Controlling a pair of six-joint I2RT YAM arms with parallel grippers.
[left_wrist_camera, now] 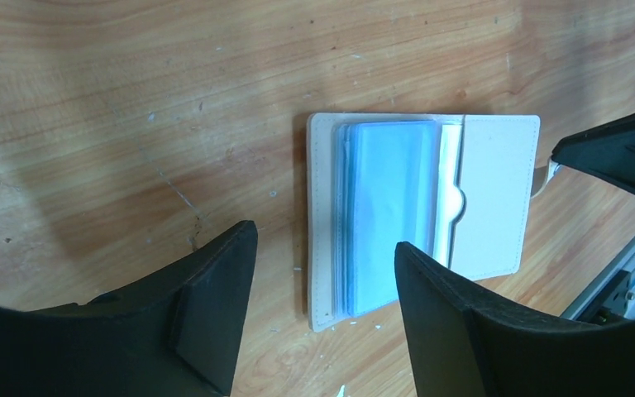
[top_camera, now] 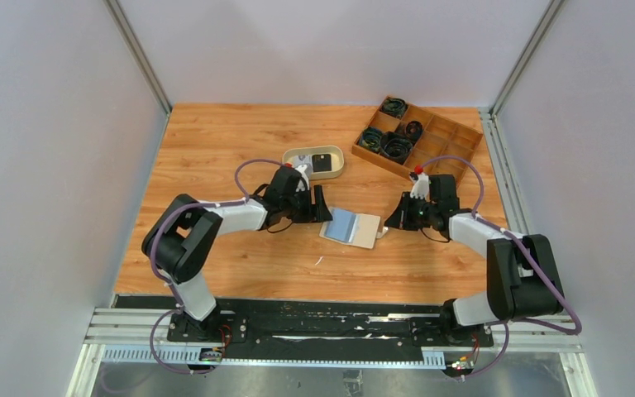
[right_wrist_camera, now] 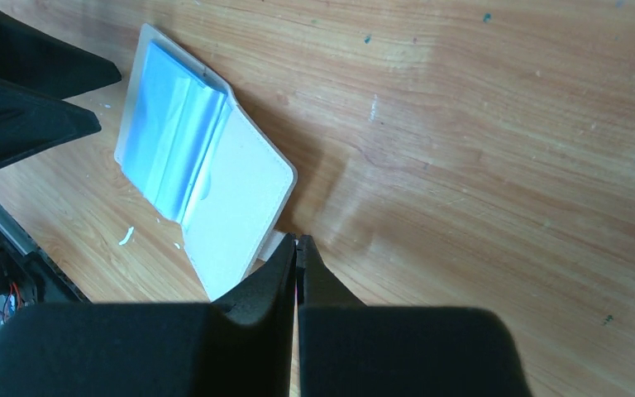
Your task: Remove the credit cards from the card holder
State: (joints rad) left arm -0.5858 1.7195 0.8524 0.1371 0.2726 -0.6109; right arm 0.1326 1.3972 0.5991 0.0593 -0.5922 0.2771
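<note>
Two grippers: you have one at each end of the card holder (top_camera: 351,227), which lies opened out on the wooden table (top_camera: 215,149) between your arms.
Your left gripper (left_wrist_camera: 322,240): it hangs wide above the holder's left half. Its black fingers (left_wrist_camera: 215,306) stand well apart with nothing between them.
Oval tray (top_camera: 342,161): it sits just beyond your left gripper, beige and shallow. One black credit card (top_camera: 324,162) lies flat in it. You cannot tell what the pale thing beside that card is.
Holder, look: the left half carries a stack of pale blue sleeves (left_wrist_camera: 389,207). The right half is a plain beige flap (left_wrist_camera: 492,190) with a rounded thumb notch. A thin white edge shows in the slot under the flap, and you cannot tell whether it is a card.
Holder, direction: opened out, its long axis runs roughly left to right across the table, slightly skewed. The fold runs near to far, and the snap tab (right_wrist_camera: 271,244) points right.
Holder, material: the skin is smooth, matte and leather-like with a stitched border and rounded corners. The sleeves are glossy, see-through plastic.
Your right gripper (right_wrist_camera: 298,244): its jaws are closed tight, pinched on the small snap tab at the flap's outer edge.
Wooden box (top_camera: 451,132): it stands far right, set at an angle and split into compartments. Black cable coils (top_camera: 397,147) fill the left ones.
</note>
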